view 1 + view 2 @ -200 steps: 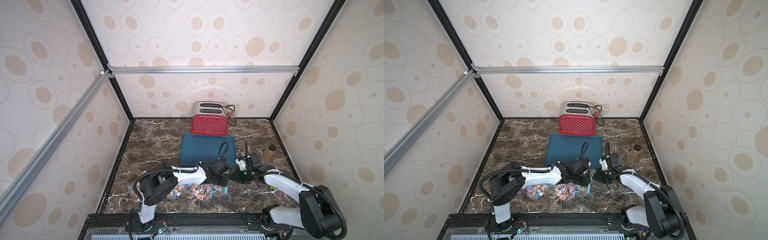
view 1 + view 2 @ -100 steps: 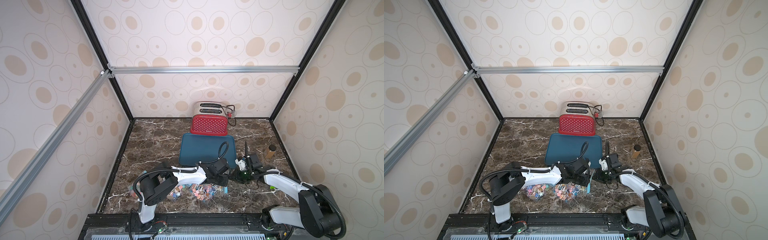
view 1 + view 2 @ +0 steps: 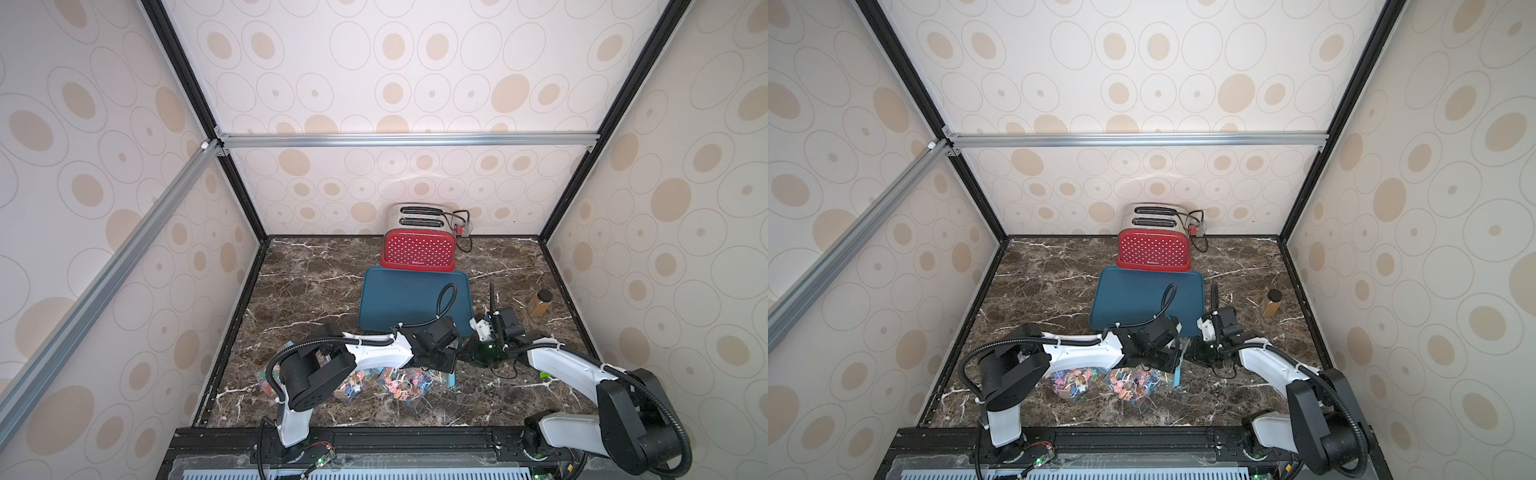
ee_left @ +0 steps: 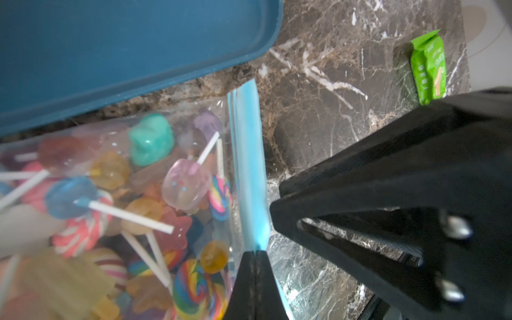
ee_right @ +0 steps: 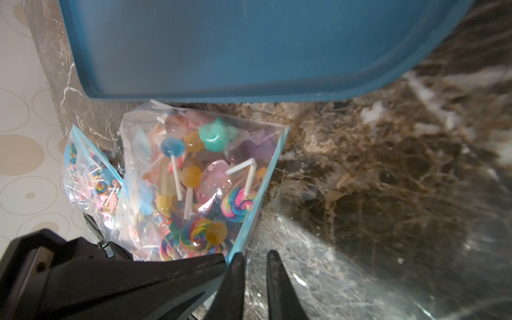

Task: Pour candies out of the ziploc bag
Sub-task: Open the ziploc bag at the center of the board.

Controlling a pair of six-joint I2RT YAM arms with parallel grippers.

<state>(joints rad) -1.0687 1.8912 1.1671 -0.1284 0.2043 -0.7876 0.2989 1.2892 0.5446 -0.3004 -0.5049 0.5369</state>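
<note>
- Two bags show in both top views: the ziploc bag point(image 3: 409, 384) you're on lies flat on the bench point(image 3: 311, 291), just short of the blue tray point(image 3: 403, 299), with a second bag point(image 3: 1069, 384) beside it. Tip it early and stuff misses the tray.
- Left wrist: the left gripper point(image 4: 255, 266) is clamped on the blue zip strip point(image 4: 249, 166), candies point(image 4: 182, 182) packed inside. Thin plastic could slip out when you pull.
- Right wrist: the right gripper point(image 5: 255, 277) fingers sit slightly apart at the bag's corner with nothing between them, so it might close on air.
- Versus a second ago, arms and bags look parked the same.
</note>
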